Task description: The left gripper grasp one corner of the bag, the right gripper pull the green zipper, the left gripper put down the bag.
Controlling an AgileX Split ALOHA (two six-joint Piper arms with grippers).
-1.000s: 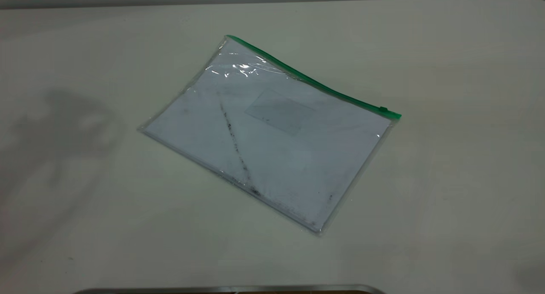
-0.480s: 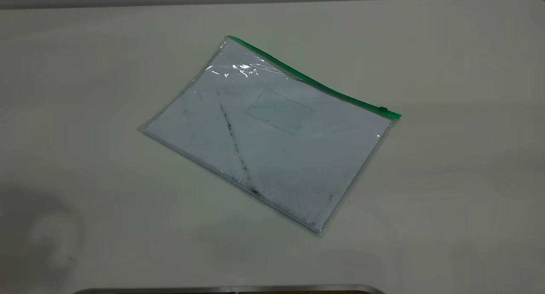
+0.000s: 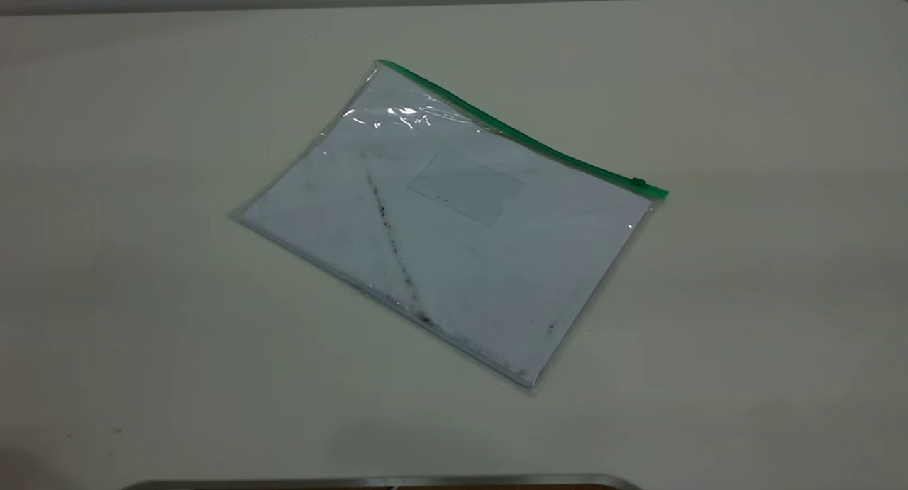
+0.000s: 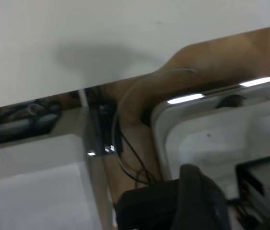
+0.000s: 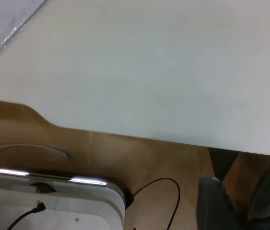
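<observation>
The bag (image 3: 447, 220), a clear flat pouch with white sheets and a dark diagonal smudge, lies flat and slanted on the white table (image 3: 745, 298). Along its far edge runs the green zipper (image 3: 511, 132), with the small slider tab (image 3: 638, 182) near the right end. The green-tipped corners sit at far left (image 3: 383, 63) and at right (image 3: 660, 192). Neither gripper shows in the exterior view. My left gripper (image 4: 238, 211) hangs open beyond the table edge, over the floor. My right gripper (image 5: 242, 206) is open too, off the table's edge; its view catches one bag corner (image 5: 0, 24).
A metal-rimmed edge (image 3: 383, 481) lies at the table's near side. Beyond the table edge, the wrist views show a white casing (image 4: 211, 129), cables (image 5: 163, 201) and wooden floor (image 5: 139, 158).
The arm shadow on the table's left side has slid toward the near left corner and faded out. The bag has not moved.
</observation>
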